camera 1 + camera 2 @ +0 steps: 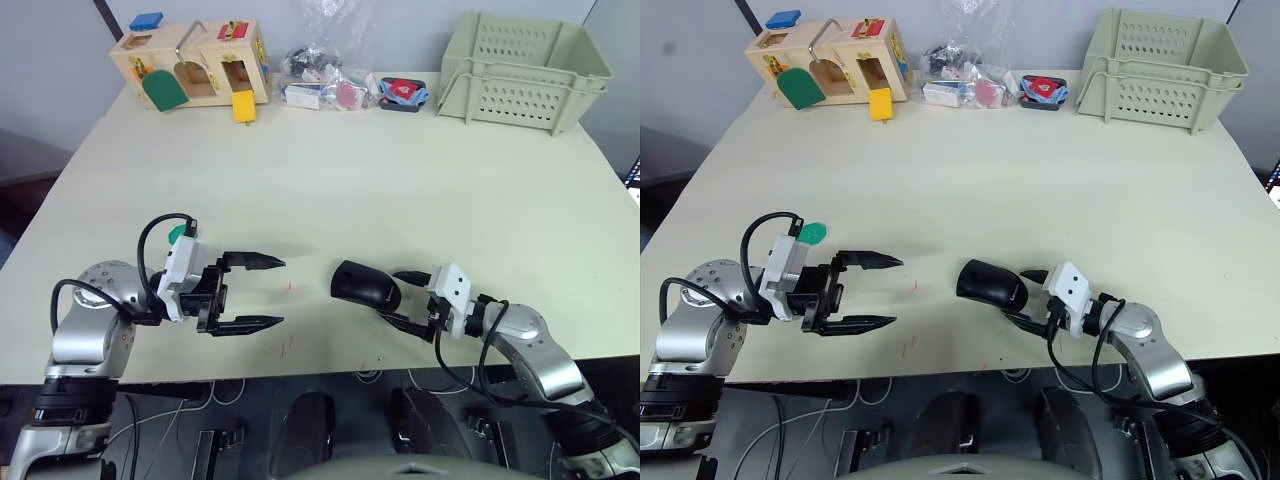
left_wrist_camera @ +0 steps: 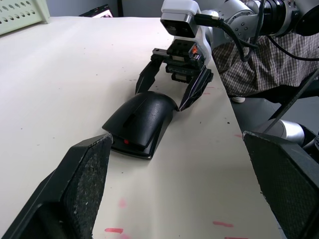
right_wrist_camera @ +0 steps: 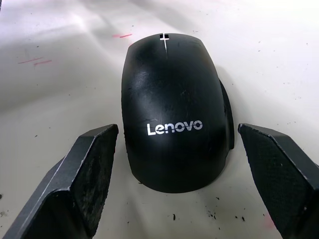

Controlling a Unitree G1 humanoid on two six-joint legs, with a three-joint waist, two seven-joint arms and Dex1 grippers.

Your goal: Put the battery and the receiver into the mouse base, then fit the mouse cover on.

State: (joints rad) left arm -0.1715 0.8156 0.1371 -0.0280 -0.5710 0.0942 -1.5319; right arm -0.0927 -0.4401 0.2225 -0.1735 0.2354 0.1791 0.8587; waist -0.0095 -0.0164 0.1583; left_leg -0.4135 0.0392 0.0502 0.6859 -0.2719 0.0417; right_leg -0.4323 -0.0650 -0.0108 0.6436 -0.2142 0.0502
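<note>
Now one mouse cover (image 3: 172,107), one mouse base (image 2: 130,147) — two grippers

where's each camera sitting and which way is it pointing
Left and right eye views: on the head, looking down over the table, both arms in view.
Left wrist view: on the left arm, facing the mouse and the open right hand.
Right wrist view: behind the right hand's own fingers, facing the mouse.
All four views share the mouse; the left hand is open.

Head stereo pair overlooks table (image 1: 420,180); wrist cameras face each other, close on mouse cover (image 3: 172,109).
</note>
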